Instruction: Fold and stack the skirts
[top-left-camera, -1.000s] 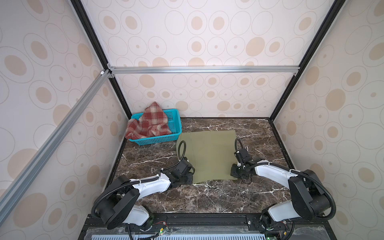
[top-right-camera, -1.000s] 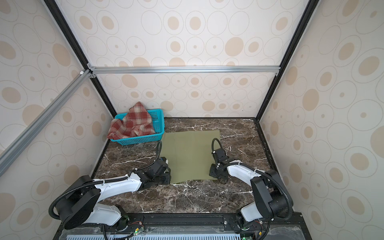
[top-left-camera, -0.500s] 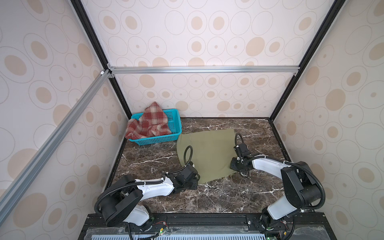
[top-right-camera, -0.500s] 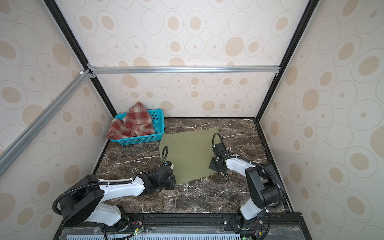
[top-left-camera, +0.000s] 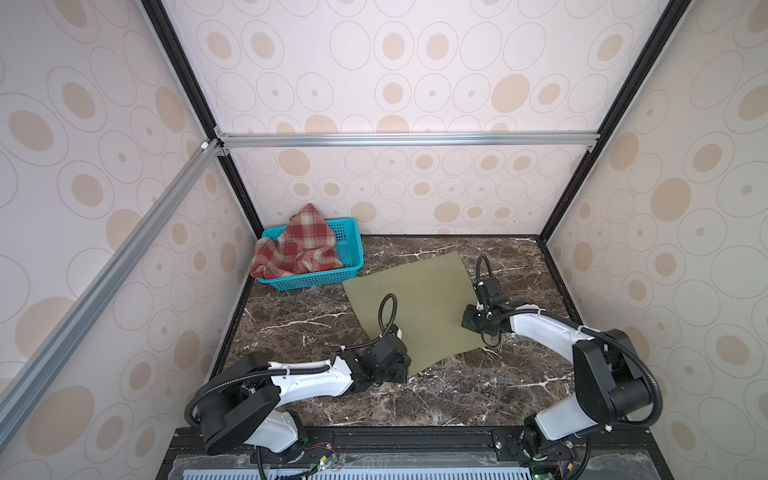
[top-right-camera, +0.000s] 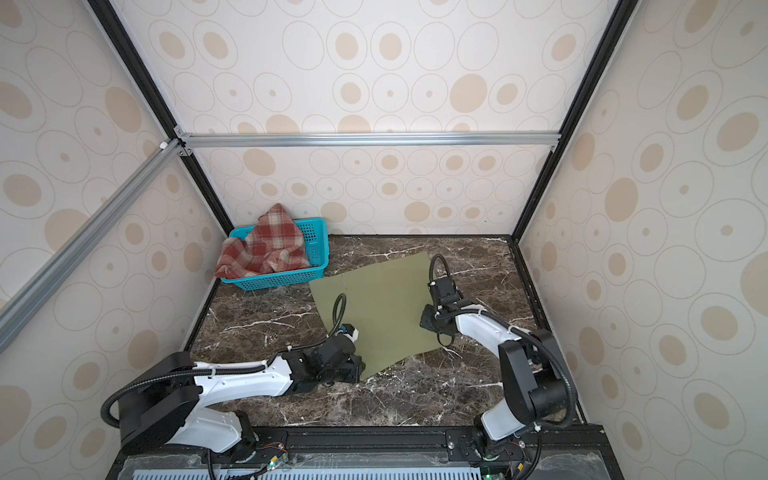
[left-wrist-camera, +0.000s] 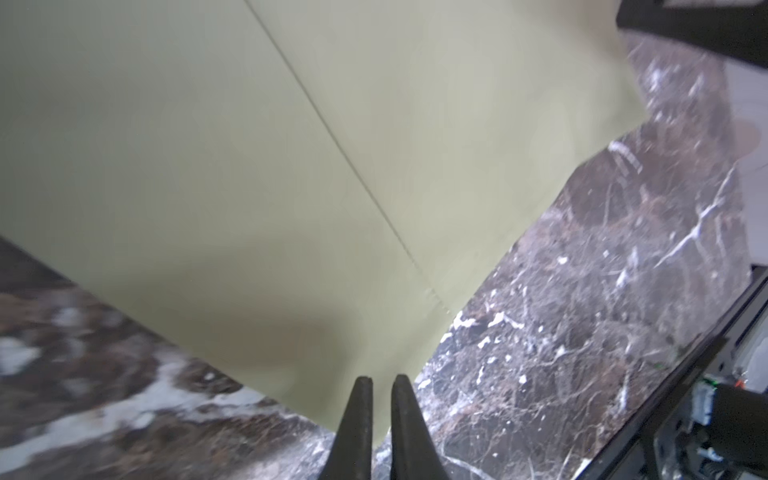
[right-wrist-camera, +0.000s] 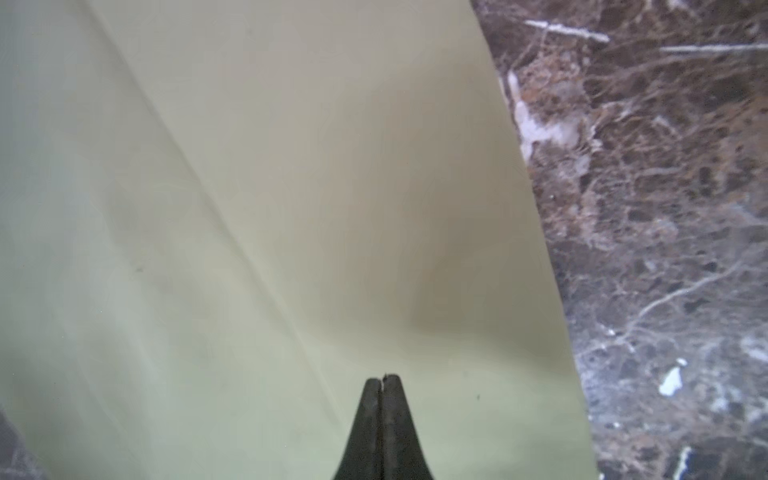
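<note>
You're early in this one: neither skirt is folded, and nothing is stacked. The olive-green skirt (top-left-camera: 419, 307) lies spread in one flat layer on the marble table (top-left-camera: 457, 395), skewed, with a corner toward the arms' bases. It's smooth, with a single seam line and barely a wrinkle. The plaid skirt (top-left-camera: 299, 249) sits heaped in the teal basket (top-left-camera: 316, 280) at the far left, one end spilling over the rim. Your left gripper (left-wrist-camera: 382, 380) is pinched down to a slit on the green skirt's near corner. Your right gripper (right-wrist-camera: 381, 380) is clamped tight at its right edge, though I can't tell whether it nips cloth.
</note>
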